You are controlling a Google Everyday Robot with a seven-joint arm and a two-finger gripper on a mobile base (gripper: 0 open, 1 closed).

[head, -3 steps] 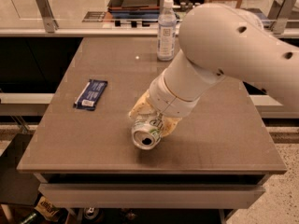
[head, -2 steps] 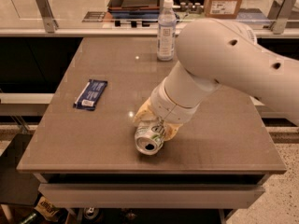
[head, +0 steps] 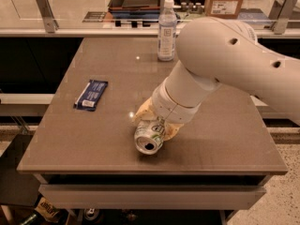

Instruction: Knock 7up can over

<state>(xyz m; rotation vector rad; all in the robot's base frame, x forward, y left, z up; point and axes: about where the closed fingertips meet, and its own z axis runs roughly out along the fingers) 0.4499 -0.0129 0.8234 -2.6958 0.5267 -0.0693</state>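
The 7up can (head: 149,138) lies on its side near the front middle of the brown table (head: 93,139), its silver top facing the camera. My gripper (head: 155,124) comes down from the big white arm right over the can. Its tan fingers (head: 141,111) sit on both sides of the can's body and touch it. The far end of the can is hidden under the wrist.
A clear plastic bottle (head: 167,29) with a white cap stands at the table's far edge. A dark blue snack packet (head: 91,94) lies on the left. The white arm (head: 225,64) covers the back right part of the table. A counter with boxes runs behind.
The arm has shifted slightly toward the right and front. The can lay on its side throughout and has moved a little with the gripper.
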